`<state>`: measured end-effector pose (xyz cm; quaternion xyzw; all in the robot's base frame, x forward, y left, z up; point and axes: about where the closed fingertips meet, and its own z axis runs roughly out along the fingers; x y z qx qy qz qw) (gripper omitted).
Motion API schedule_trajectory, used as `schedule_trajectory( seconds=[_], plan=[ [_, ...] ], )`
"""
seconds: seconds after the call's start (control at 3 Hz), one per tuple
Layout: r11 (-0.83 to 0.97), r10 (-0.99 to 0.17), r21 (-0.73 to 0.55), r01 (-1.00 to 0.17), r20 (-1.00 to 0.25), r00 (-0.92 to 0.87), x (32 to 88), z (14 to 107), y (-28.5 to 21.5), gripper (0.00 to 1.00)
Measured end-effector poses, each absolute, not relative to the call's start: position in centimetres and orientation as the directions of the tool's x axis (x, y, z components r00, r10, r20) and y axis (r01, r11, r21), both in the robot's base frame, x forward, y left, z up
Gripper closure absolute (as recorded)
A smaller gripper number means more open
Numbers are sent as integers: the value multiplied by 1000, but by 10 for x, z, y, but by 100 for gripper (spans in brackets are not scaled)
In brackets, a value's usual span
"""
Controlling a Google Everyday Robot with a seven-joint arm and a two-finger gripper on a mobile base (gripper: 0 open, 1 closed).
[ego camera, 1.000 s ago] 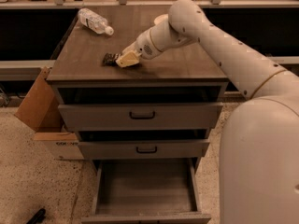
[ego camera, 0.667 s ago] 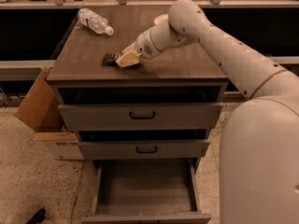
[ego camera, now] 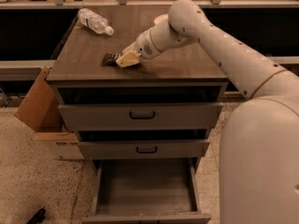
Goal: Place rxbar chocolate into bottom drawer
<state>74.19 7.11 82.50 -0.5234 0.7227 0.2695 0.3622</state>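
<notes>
Camera view, looking down on a grey three-drawer cabinet with a brown wood-grain top (ego camera: 79, 55). The rxbar chocolate (ego camera: 110, 58) lies flat on this top, left of centre and towards the near edge. The gripper (ego camera: 127, 59) rests down at the bar's right end, touching or overlapping it. Whether it is closed on the bar cannot be told. The white arm (ego camera: 215, 43) reaches in from the right across the top. A clear plastic bottle (ego camera: 95, 21) lies on its side at the far left corner, well apart from the bar. Below, the two shallower drawers, upper (ego camera: 140, 116) and middle (ego camera: 144, 149), show dark handles. The bottom drawer (ego camera: 145, 185) is pulled out, its plain grey floor exposed. A cardboard box (ego camera: 41, 107) stands left of the cabinet on a speckled floor (ego camera: 28, 181).
</notes>
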Motion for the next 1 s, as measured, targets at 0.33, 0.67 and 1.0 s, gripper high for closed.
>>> schedule_trajectory(
  seconds=[0.33,0.67,1.0],
  plan=[
    [307,-561,10,-952,-806,-190,742,825,71,100],
    [307,-561,10,-952,-806,-190,742,825,71,100],
    [307,-561,10,-952,-806,-190,742,825,71,82]
  ],
)
